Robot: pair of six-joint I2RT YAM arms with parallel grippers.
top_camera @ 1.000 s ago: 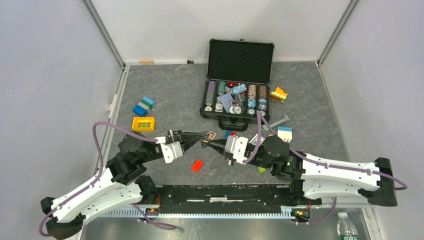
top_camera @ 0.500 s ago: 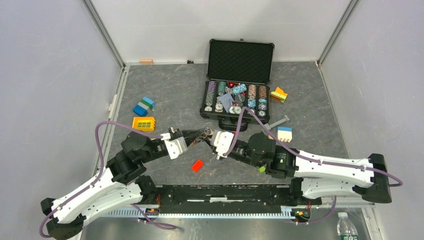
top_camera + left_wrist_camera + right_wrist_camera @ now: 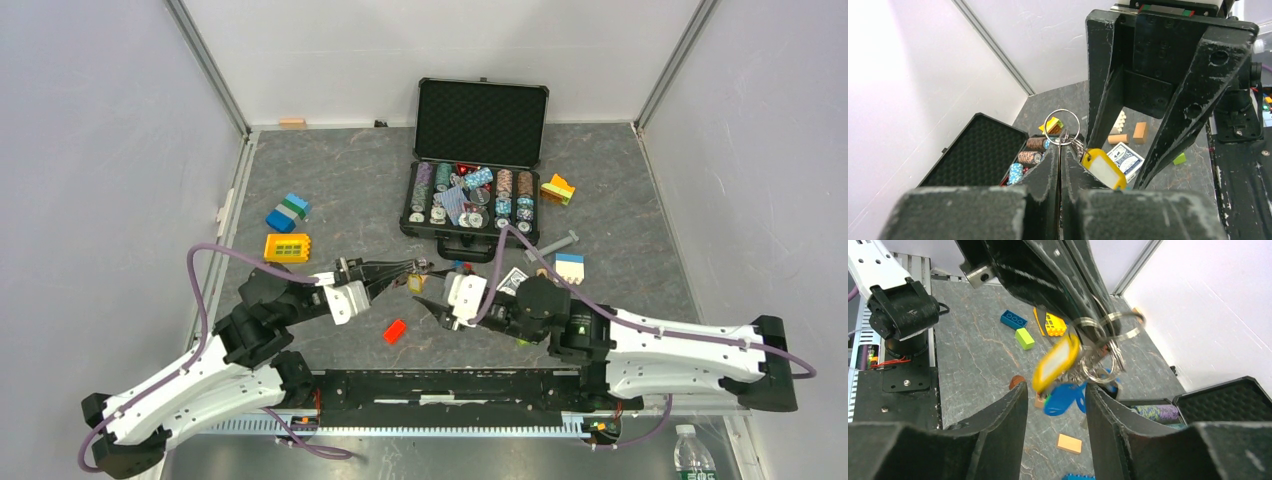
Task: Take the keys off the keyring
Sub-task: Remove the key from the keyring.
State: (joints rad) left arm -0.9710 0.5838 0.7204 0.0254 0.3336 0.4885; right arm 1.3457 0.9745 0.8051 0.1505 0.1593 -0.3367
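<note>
My left gripper [image 3: 405, 270] is shut on the keyring [image 3: 1062, 127], a thin silver ring that sticks up past its fingertips [image 3: 1061, 150]. The keys hang from it above the table in a bunch with smaller rings. A yellow one [image 3: 1057, 361] and a blue one [image 3: 1065, 397] show; the yellow one [image 3: 413, 283] also appears from above. My right gripper [image 3: 428, 292] is open just below and right of the bunch. In the right wrist view the bunch dangles between and above its spread fingers [image 3: 1055, 390], touching neither.
An open black case [image 3: 470, 200] of poker chips stands behind the grippers. A red block [image 3: 395, 331] lies in front, a yellow block [image 3: 287, 247] and a blue-green one [image 3: 287, 212] to the left. A card deck [image 3: 512, 280] and a blue-white block [image 3: 569, 267] lie on the right.
My right gripper has opened, let go of the key bunch and sunk a little. My left gripper stays shut on the keyring.
</note>
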